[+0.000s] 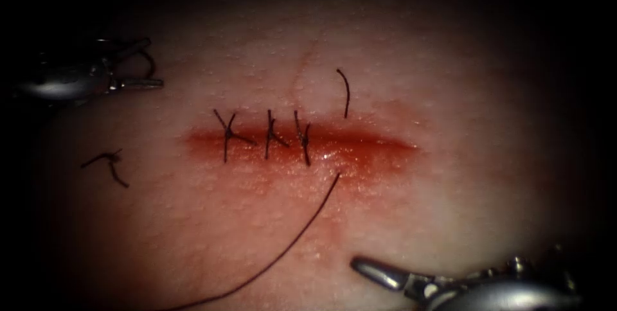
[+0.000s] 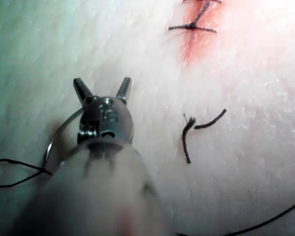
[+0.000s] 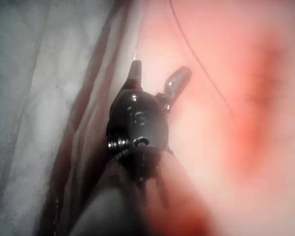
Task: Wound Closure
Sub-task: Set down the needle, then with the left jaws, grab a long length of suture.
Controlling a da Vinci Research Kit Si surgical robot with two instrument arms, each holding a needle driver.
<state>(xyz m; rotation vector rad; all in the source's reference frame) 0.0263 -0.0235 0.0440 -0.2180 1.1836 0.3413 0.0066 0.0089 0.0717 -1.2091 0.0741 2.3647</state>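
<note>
Dark cut thread end (image 1: 106, 164) lies left of stitches (image 1: 268, 136).

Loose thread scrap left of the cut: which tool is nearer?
Left. The left tool sits just above the thread scrap, jaws open. The right tool is far across, below the cut's right half.

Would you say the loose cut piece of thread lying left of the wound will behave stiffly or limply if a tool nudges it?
The cut thread piece probably flops: it lies kinked on the tissue. It looks light, likely sliding or sticking there.
</note>
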